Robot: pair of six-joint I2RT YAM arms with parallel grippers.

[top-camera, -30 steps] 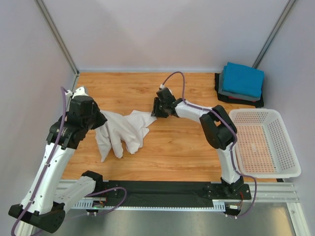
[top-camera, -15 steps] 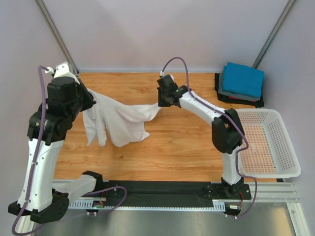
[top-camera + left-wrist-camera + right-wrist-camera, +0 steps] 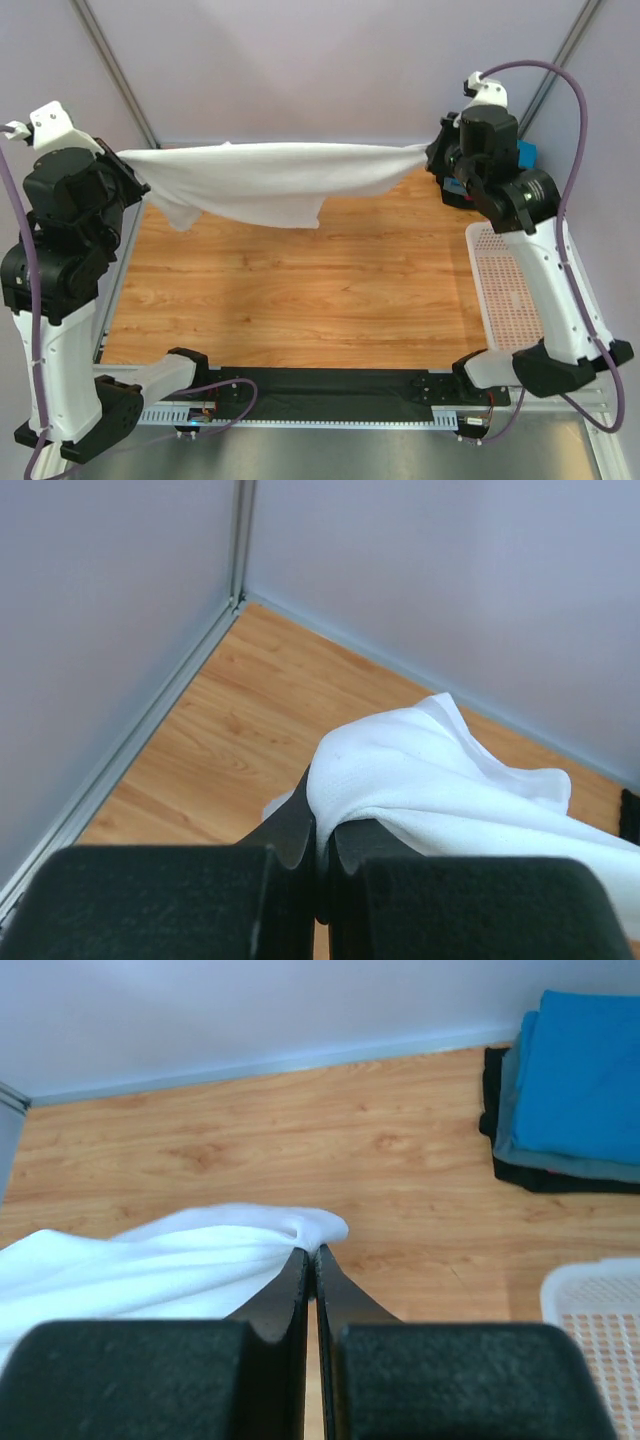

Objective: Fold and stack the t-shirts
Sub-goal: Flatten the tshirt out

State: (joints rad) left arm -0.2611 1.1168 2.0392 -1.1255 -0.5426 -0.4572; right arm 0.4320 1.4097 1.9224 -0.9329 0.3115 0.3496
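Plain white t-shirt (image 3: 260,185) (aloft, taut) above table (image 3: 300,300)

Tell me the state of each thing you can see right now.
White t-shirt: in the air, stretched out by its two ends, middle sagging.
Left gripper: jaws shut on one end of it.
Right gripper: jaws shut on the other end.
T-shirt stack: folded, blue over grey over black, far right corner.
White basket: upright, partly hidden by the right arm.

A robot lab cell: plain grey panels (image 3: 330,70) on aluminium posts (image 3: 114,72) enclose a wooden tabletop (image 3: 300,290).
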